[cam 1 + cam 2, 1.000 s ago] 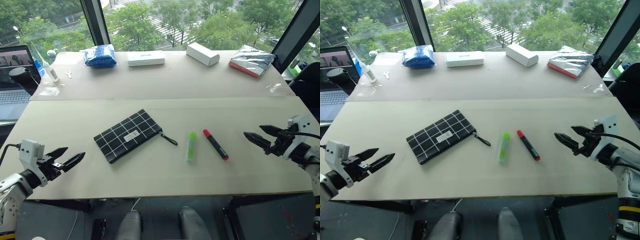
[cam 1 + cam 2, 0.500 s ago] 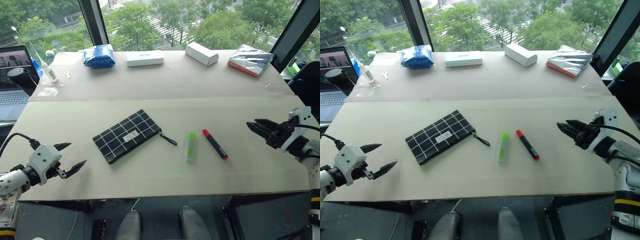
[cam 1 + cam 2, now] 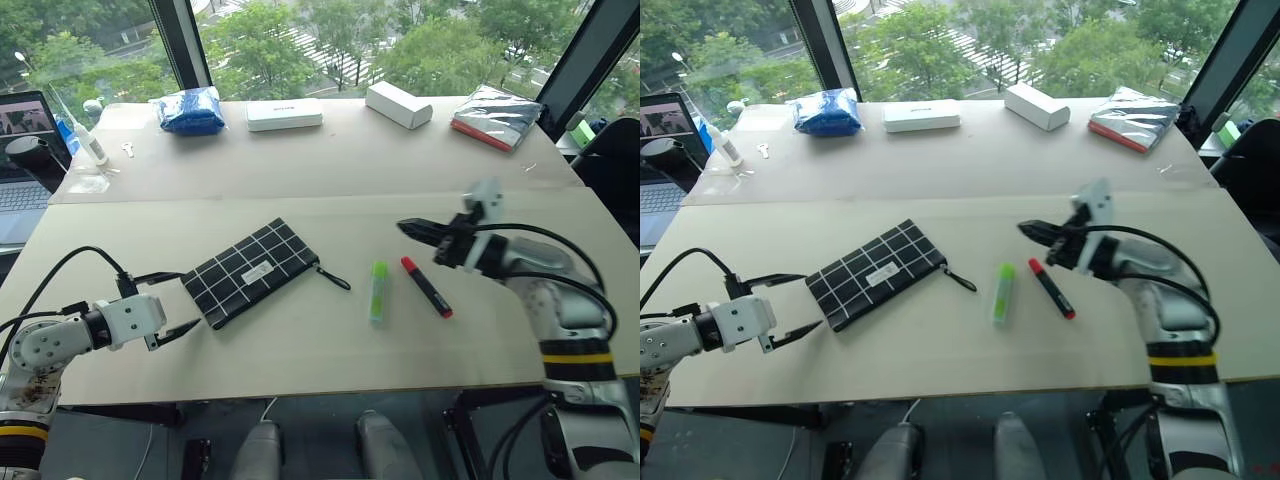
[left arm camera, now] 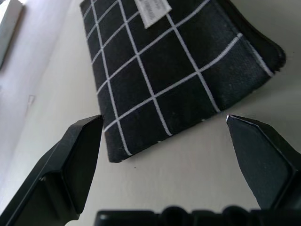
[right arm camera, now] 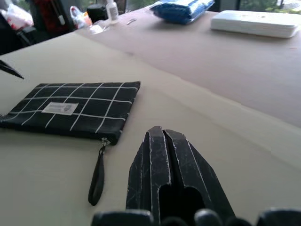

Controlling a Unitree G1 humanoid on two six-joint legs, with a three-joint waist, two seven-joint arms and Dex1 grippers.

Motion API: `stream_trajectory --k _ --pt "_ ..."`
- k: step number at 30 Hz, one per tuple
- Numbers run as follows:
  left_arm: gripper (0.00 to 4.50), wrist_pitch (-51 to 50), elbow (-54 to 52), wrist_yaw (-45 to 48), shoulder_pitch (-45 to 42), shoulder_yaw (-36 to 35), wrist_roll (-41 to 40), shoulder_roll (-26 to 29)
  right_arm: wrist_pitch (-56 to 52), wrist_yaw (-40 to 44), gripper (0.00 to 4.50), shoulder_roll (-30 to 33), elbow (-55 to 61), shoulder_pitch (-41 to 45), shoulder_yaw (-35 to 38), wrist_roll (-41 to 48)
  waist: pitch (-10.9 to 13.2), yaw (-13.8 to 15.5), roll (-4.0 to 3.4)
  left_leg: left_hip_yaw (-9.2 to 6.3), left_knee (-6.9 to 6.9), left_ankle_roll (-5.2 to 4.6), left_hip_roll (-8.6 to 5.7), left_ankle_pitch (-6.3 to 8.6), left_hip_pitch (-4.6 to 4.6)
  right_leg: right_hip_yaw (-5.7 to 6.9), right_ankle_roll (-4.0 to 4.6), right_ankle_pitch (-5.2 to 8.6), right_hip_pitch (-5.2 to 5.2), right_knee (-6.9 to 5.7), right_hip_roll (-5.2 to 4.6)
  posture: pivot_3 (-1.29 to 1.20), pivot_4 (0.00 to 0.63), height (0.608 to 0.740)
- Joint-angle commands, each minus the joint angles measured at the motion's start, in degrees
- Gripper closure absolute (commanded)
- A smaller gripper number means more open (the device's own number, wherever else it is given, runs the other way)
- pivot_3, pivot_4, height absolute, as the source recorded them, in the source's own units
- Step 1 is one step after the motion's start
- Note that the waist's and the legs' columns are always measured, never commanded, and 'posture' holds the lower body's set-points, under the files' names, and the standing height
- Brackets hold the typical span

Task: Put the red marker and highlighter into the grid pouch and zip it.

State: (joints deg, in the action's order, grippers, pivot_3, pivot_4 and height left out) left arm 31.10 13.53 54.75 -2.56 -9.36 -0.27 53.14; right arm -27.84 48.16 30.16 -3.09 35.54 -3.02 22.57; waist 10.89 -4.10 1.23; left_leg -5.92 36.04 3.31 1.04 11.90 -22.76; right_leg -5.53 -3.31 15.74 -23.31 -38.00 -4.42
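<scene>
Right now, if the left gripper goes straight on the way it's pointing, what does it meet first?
Most likely the grid pouch: its near corner lies just ahead, between the left gripper's open fingers. Nothing else shows in between, though depth is hard to judge.

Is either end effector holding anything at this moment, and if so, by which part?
Nothing is held. The right end effector is shut on nothing above the table, near the red marker. The left end effector is open at the grid pouch corner, not gripping it.
</scene>
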Motion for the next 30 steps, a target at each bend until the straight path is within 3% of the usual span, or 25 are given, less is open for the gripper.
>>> stream_trajectory --k 1,9,16,21,30 --pt "0.00 2.16 0.72 0.25 -0.92 0.93 1.89 3.04 1.33 -3.03 4.43 -3.47 -1.75 6.16 -3.56 -4.51 0.00 0.10 -0.01 0.00 0.00 0.00 -0.01 0.00 0.00 0.00 0.00 0.00 0.00 0.00 0.00 0.00 0.150 0.740" --pt "0.00 1.10 -1.94 -0.81 -0.79 2.06 0.79 2.97 1.51 -8.32 4.43 -13.88 -13.37 14.13 -12.56 -14.38 0.00 0.07 -0.01 -0.05 -0.01 0.02 0.00 -0.02 0.01 0.07 0.01 0.00 0.00 -0.04 0.01 0.00 0.150 0.740" --pt "0.00 -1.26 -5.38 -1.70 1.52 2.58 0.25 1.39 7.16 -9.30 4.43 -18.44 -22.21 15.26 -16.37 -20.42 0.00 -0.03 -0.01 -0.07 -0.01 0.02 0.00 -0.02 0.02 0.08 0.01 -0.01 -0.01 -0.08 0.01 0.00 0.150 0.740" --pt "0.00 -1.96 -5.30 -2.65 1.82 3.03 -0.07 0.46 10.91 -10.21 4.43 -20.56 -29.35 15.61 -16.25 -23.03 0.00 -0.05 -0.01 -0.07 -0.02 0.02 0.00 -0.02 0.06 0.08 0.02 -0.01 0.00 -0.09 0.01 0.00 0.150 0.740" --pt "0.00 -6.02 -9.86 -4.55 1.32 4.82 1.83 -0.99 15.28 -8.08 4.43 -20.30 -31.67 14.26 -19.80 -28.58 -0.02 0.05 -0.02 -0.10 -0.02 0.02 -0.01 -0.02 0.22 0.09 0.02 -0.01 0.15 -0.10 0.01 0.00 0.150 0.740"
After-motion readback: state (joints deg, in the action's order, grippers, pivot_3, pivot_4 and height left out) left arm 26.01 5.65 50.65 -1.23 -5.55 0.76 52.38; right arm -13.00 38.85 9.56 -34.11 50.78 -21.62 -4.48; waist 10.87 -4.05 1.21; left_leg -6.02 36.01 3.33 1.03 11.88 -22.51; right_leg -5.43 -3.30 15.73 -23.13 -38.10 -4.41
